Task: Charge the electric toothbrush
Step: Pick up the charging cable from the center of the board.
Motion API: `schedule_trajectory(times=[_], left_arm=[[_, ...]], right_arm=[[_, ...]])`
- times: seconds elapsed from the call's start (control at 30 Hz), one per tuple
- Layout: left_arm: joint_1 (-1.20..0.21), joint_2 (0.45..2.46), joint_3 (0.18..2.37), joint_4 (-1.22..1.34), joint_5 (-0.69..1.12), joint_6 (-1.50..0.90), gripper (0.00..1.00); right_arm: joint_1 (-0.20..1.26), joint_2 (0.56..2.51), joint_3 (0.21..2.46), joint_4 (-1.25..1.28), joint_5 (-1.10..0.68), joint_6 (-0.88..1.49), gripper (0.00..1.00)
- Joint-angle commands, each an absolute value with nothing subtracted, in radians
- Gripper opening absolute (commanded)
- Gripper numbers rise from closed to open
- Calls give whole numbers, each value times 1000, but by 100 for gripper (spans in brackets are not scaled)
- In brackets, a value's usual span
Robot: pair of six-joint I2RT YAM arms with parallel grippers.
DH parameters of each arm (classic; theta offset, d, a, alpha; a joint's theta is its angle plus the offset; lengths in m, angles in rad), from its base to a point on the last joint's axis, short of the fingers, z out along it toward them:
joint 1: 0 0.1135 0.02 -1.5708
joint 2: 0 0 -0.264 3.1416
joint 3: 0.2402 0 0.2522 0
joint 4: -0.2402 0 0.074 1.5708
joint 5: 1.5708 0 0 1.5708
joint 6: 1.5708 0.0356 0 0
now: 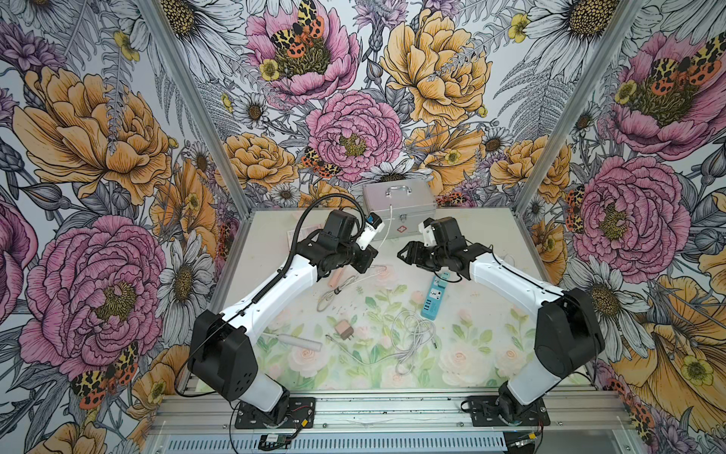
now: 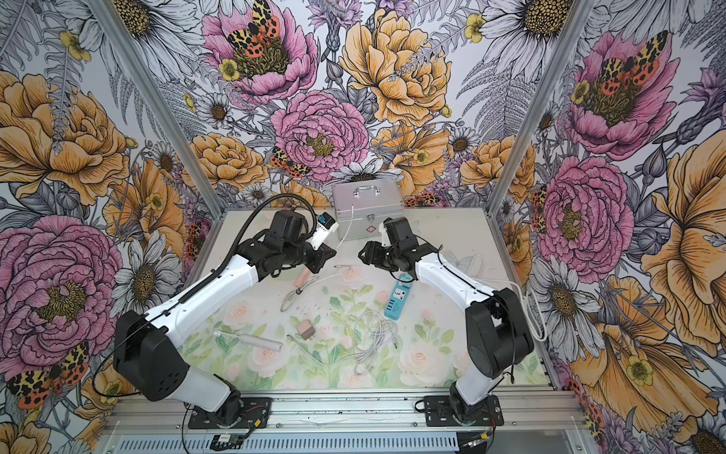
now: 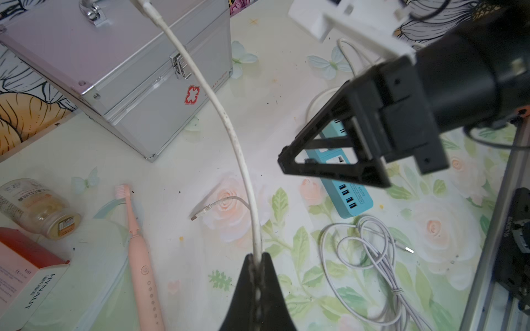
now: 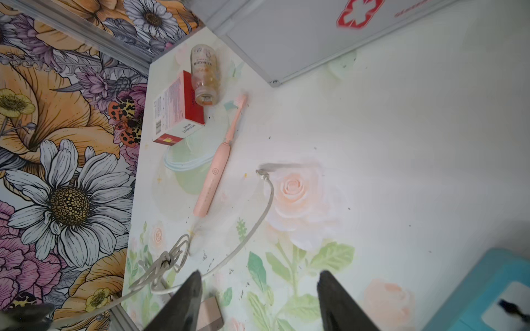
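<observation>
Currently, the left gripper [image 3: 257, 256] is clamped on a white cable [image 3: 229, 126]. The right gripper [image 4: 259, 273] has its jaws apart and holds nothing. The pink toothbrush [image 1: 336, 279] lies flat on the table [image 1: 483, 314], just left of frame centre in a top view. The blue power strip [image 1: 434, 295] lies right of centre.

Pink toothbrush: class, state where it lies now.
In the left wrist view the pink toothbrush lies flat on the table, left side, beside the box and bottle.
</observation>
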State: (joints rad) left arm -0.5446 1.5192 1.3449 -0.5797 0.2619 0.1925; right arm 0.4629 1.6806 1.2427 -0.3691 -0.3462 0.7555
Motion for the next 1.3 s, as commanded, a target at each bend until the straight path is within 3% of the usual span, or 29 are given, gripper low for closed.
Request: schedule_trajectory(times=[0.0, 0.3, 0.8, 0.9, 1.27], left_arm=[[-552, 1517, 1363, -582, 217, 134, 0], [-555, 1532, 1377, -580, 187, 80, 0], [-554, 1540, 1387, -569, 76, 21, 0], [-558, 1536, 1384, -568, 67, 18, 0], [-483, 1516, 1323, -555, 13, -144, 0]], right_arm=[[495, 1769, 1288, -336, -378, 993, 67], [528, 1854, 1284, -287, -397, 1153, 70], [564, 1910, 1217, -235, -434, 1244, 58], [568, 1915, 1228, -233, -416, 1238, 52], [541, 1853, 1276, -235, -258, 1126, 9]])
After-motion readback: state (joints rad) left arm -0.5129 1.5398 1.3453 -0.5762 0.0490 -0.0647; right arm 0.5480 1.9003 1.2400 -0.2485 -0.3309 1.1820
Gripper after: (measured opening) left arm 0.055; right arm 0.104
